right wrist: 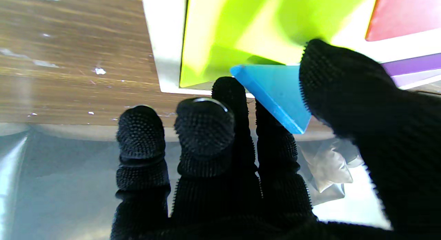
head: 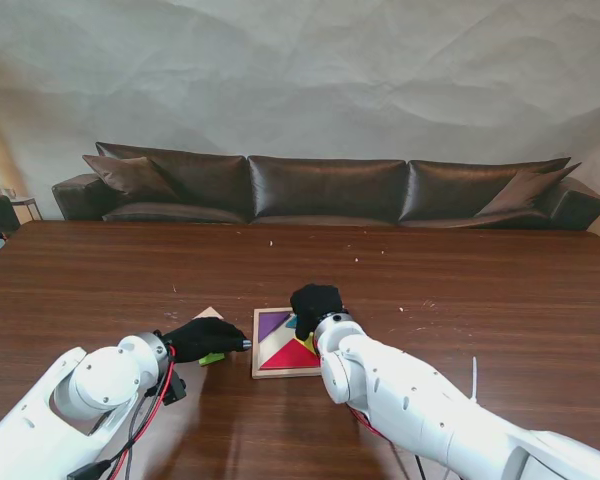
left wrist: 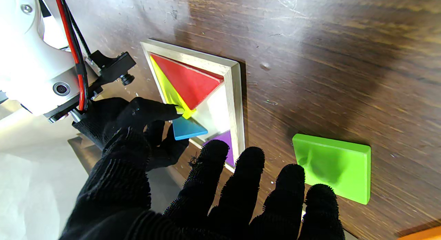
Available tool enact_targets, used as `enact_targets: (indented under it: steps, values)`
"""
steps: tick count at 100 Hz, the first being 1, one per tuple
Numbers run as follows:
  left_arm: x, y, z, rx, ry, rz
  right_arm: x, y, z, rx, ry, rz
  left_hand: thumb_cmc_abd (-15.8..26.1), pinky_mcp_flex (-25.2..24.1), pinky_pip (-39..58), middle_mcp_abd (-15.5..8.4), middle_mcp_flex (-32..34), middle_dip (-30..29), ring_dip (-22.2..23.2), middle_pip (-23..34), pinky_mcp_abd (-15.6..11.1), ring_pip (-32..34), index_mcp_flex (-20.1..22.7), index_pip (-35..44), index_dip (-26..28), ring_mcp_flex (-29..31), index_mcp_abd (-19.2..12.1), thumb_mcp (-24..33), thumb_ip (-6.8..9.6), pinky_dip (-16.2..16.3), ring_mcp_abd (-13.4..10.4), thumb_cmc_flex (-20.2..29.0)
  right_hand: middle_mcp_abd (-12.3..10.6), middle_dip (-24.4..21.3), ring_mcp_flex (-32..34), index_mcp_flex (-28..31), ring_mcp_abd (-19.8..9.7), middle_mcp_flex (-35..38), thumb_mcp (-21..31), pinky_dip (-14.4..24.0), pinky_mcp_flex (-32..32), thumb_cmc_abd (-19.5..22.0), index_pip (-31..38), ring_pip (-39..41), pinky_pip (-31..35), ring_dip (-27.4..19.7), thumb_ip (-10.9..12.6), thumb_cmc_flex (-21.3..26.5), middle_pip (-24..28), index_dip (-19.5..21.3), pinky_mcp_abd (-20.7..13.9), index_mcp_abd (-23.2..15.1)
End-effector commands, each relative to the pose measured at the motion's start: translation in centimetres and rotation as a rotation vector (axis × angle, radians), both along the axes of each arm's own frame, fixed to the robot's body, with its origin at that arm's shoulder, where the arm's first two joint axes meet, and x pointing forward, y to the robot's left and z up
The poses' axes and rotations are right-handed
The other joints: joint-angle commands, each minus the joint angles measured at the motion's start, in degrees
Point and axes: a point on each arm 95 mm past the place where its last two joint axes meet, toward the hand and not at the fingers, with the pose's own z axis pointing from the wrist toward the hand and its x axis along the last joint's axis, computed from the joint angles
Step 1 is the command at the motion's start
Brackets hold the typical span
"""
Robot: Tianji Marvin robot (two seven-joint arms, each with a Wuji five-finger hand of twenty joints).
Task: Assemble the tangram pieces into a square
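The right robot hand [right wrist: 275, 171] pinches a blue triangle [right wrist: 275, 92] over the wooden tray [left wrist: 237, 95] on the desk [head: 480, 290]. The left robot hand [left wrist: 206, 198] hovers with fingers spread beside a green piece [left wrist: 336, 164], seemingly holding nothing. No writing is legible.
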Motion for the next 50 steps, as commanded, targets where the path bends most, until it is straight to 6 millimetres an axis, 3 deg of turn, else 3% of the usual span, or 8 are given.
enact_targets:
  steps: [1, 9, 16, 27, 50]
  values:
    - [-0.15, -0.16, -0.11, -0.003, 0.018, -0.012, -0.38, 0.30, -0.26, 0.006, 0.005, 0.014, 1.4, 0.1, 0.2, 0.5, 0.7, 0.6, 0.8, -0.2, 1.0, 0.8, 1.0, 0.0, 0.3, 1.2, 0.3, 1.0, 1.49, 0.4, 0.9, 0.6, 0.4, -0.8, 1.4, -0.6, -0.2, -1.0, 0.3, 1.0, 12.4, 0.7, -0.1, 0.3, -0.3, -0.1, 0.5, -0.6, 1.4, 1.9, 1.8, 0.4]
    - [-0.15, -0.16, -0.11, -0.002, 0.019, -0.011, -0.48, 0.30, -0.18, 0.013, -0.003, 0.017, 1.5, 0.1, 0.2, 0.6, 0.6, 0.6, 0.8, -0.3, 0.9, 0.8, 0.9, -0.1, 0.3, 1.2, 0.3, 1.0, 1.49, 0.4, 0.9, 0.6, 0.4, -0.8, 1.4, -0.6, -0.2, -1.0, 0.1, 1.0, 12.4, 1.2, -0.1, 0.6, -0.2, 0.1, 0.2, -0.7, 1.5, 2.1, 1.7, 0.3]
    - [-0.15, -0.17, -0.11, -0.002, 0.018, -0.011, -0.54, 0.28, -0.10, 0.023, -0.014, 0.019, 1.5, 0.1, 0.2, 0.5, 0.7, 0.6, 0.8, -0.3, 1.0, 0.8, 1.0, 0.0, 0.3, 1.2, 0.3, 1.0, 1.48, 0.4, 0.9, 0.6, 0.1, -0.8, 1.4, -0.8, -0.4, -0.1, -0.2, 1.0, 12.4, 0.9, 3.6, 1.4, 0.3, 0.4, -6.5, 1.1, 1.7, -3.0, 1.3, -0.8]
    - [-0.14, -0.17, -0.12, -0.002, 0.019, -0.013, -0.64, 0.24, 0.00, 0.041, -0.028, 0.029, 1.5, 0.2, 0.2, 0.5, 0.7, 0.6, 0.8, -0.2, 0.9, 0.7, 0.9, -0.1, 0.3, 1.1, 0.3, 1.0, 1.48, 0.4, 0.9, 0.6, -0.4, 0.0, 1.4, -0.8, -0.5, 1.0, -0.5, 0.7, 12.6, 0.6, 7.5, 2.2, 0.8, 0.5, -10.1, 3.1, 1.3, -6.4, 1.0, -2.7]
    - [-0.16, -0.18, -0.12, -0.002, 0.021, -0.012, -0.77, 0.06, -0.08, 0.055, -0.041, 0.042, 1.5, 0.1, 0.2, 0.6, 0.7, 0.6, 0.8, -0.2, 0.9, 0.8, 1.1, 0.0, 0.3, 1.3, 0.3, 0.9, 1.49, 0.4, 0.9, 0.6, -1.2, 0.3, 1.5, 0.3, -0.6, 2.8, -1.0, 0.6, 12.6, -0.2, 12.1, 3.1, 1.1, 0.6, -12.0, 4.4, 0.8, -9.7, 0.5, -5.0]
